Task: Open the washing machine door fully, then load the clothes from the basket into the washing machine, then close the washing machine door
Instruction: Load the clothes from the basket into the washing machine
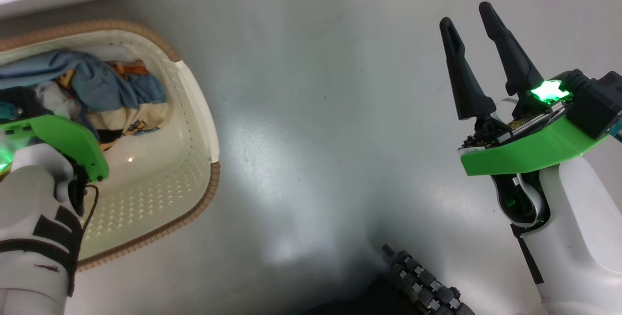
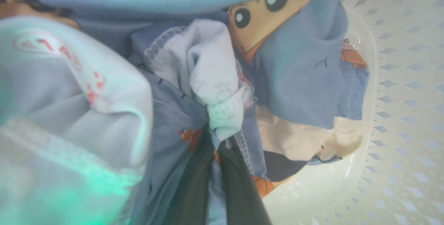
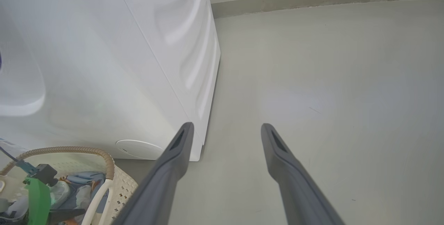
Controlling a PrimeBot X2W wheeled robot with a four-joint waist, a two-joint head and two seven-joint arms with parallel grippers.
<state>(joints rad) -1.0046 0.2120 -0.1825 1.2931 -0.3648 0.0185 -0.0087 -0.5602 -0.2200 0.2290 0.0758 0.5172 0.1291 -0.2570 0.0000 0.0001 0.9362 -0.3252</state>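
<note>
The clothes [image 2: 295, 79] are looking like soft, thin cloth, with stitched edges showing and a flat picture printed on the blue. The basket [image 1: 197, 96] is looking like smooth cream plastic full of little holes, and its brown rim is looking rough and woven. The washing machine [image 3: 131, 61] is shining a little, smooth and white. The grey floor [image 1: 316, 111] is looking smooth and is catching soft light. The fingers [image 1: 464, 77] of the right gripper [image 1: 466, 14] are looking like dull black plastic, and the green cover [image 1: 525, 152] behind them is looking like smooth plastic.
</note>
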